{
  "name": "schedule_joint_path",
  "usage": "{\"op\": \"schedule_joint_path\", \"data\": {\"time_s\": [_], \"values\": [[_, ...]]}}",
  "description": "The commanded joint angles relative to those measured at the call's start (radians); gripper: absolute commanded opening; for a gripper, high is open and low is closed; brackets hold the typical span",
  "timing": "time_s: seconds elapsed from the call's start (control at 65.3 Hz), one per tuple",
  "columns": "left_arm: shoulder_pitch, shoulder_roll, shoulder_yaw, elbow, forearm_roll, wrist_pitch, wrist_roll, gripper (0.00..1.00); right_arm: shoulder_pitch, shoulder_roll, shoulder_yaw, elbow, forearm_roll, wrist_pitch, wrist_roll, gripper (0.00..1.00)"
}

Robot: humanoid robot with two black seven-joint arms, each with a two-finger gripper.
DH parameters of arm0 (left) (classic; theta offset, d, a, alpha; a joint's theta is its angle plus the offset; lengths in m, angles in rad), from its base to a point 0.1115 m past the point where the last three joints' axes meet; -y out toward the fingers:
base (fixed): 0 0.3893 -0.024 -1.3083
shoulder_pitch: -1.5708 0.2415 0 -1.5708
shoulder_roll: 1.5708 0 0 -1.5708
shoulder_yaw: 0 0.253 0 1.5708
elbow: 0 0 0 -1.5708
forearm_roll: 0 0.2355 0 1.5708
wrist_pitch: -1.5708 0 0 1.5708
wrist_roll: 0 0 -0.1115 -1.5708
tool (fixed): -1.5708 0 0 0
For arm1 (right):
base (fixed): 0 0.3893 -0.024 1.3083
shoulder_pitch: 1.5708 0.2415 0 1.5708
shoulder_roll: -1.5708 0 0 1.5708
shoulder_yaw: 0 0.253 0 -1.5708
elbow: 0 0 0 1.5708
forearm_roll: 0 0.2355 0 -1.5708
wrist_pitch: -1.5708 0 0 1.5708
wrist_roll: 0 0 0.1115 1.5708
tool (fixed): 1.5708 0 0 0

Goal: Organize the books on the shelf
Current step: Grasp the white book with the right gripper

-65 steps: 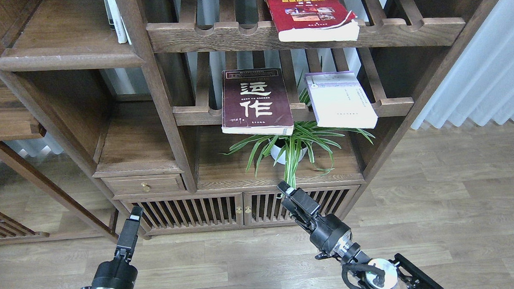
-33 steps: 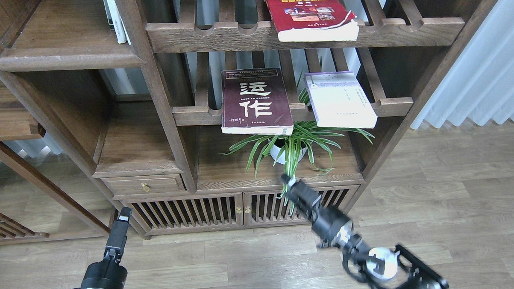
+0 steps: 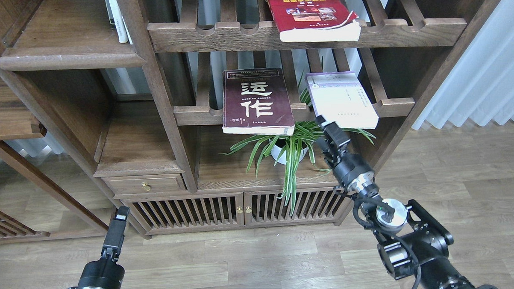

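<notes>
The dark maroon book (image 3: pixel 257 101) with big white characters lies flat on the middle slatted rack, overhanging its front rail. The pale white-lavender book (image 3: pixel 341 99) lies beside it to the right, also overhanging. The bright red book (image 3: pixel 312 12) lies on the upper slatted rack. The solid plank shelf (image 3: pixel 70 62) is at the upper left. My right gripper (image 3: pixel 324 121) is raised, its tip just under the front left corner of the pale book; its fingers look closed and empty. My left gripper (image 3: pixel 121 211) hangs low at the left, near the floor, seen too thin to tell its fingers apart.
Thin white upright books (image 3: pixel 116 17) stand at the right end of the plank shelf. A potted spider plant (image 3: pixel 289 149) stands under the middle rack, just left of my right arm. A second solid plank (image 3: pixel 135 142), a drawer (image 3: pixel 143 186) and slatted cabinet doors (image 3: pixel 238 209) lie below.
My right arm has swung up and to the right, from in front of the cabinet doors to just under the pale book. My left gripper has shifted slightly to the left. The books have not moved.
</notes>
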Motion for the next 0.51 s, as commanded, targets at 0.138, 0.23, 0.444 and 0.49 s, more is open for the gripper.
{"op": "schedule_joint_path", "data": {"time_s": [0.138, 0.23, 0.444, 0.49], "values": [[-0.005, 0.006, 0.0, 0.0, 0.0, 0.0, 0.0, 1.0, 0.023, 0.0, 0.113, -0.008, 0.055, -0.11, 0.008, 0.92], [-0.005, 0.006, 0.0, 0.0, 0.0, 0.0, 0.0, 1.0, 0.026, 0.0, 0.133, -0.008, 0.07, -0.157, 0.009, 0.9], [-0.005, 0.006, 0.0, 0.001, 0.0, 0.0, 0.002, 1.0, 0.021, 0.0, 0.136, 0.003, 0.084, -0.163, 0.009, 0.54], [-0.005, 0.006, 0.0, 0.001, 0.0, 0.0, 0.002, 1.0, 0.02, 0.0, 0.135, 0.009, 0.093, -0.153, 0.009, 0.4]]}}
